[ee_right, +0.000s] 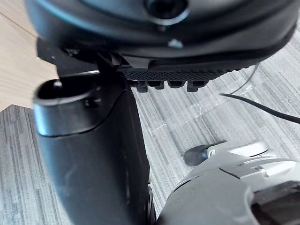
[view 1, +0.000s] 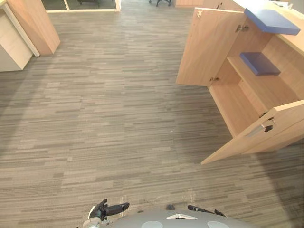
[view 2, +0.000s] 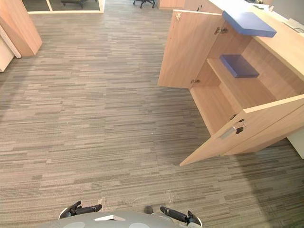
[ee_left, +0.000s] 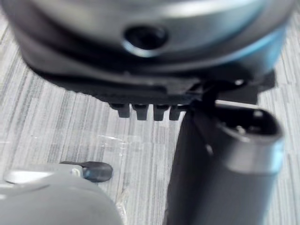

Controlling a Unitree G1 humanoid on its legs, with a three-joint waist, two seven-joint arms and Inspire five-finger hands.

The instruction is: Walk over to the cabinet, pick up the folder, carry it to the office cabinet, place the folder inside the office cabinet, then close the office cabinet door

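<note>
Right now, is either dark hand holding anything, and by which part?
Nothing is held: the dark left hand and the right hand are open, empty.

Head eyes share floor (view 1: 118, 118) and open cabinet (view 1: 209, 47) from above; wrist cameras face floor closely.

A grey striped carpet floor (view 1: 104, 123) was laid across the whole room. At its far edge, a wheeled chair base (view 1: 160, 2) was seen beside a glazed partition (view 1: 80, 5). A wooden unit (view 1: 38, 23) was set at the far left.
</note>
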